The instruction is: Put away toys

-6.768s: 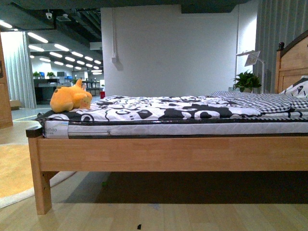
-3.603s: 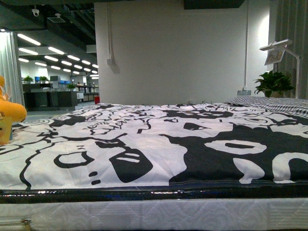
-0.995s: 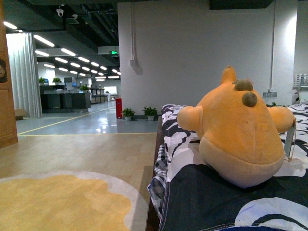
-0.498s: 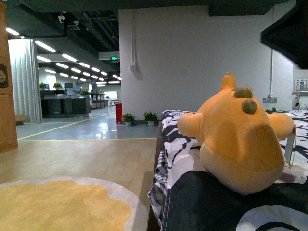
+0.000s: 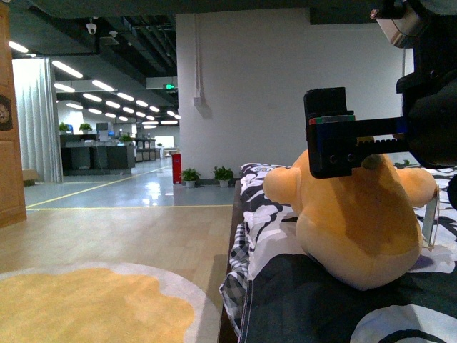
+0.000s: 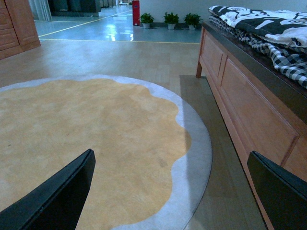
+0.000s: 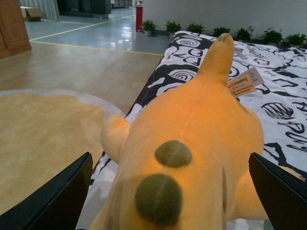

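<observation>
1. Bed (image 5: 285, 307). Fills the lower right of the front view, with a black-and-white patterned cover. Its edge drops away at centre frame, down to bare floor.

2. Rug (image 5: 86, 300). Yellow with a pale border, lower left of the front view. Anything falling off the bed probably lands on or near it.

3. Plush (image 5: 357, 221). Orange-yellow, lying on the bed close to that edge, at right centre of the front view. Risk: it is soft and rounded, so a downward or sideways nudge could roll it over the edge. A shallow pinch would likely gather only fabric and let it slide out on the lift.

4. Right gripper (image 7: 169, 191). Hangs over the plush with fingers spread wide, one to each side of the body; no contact shows. Risk: the body looks nearly as broad as the opening, so a fingertip may land on top and squash or shove it instead of passing beside it.

5. Left gripper (image 6: 168, 191). Empty, fingers wide, low over the rug beside the bed's wooden side. Risk: a swing toward the plush could strike the wood.

6. Tag (image 7: 242, 82). Paper label near the plush's pointed end. Risk: a finger could catch it.
</observation>
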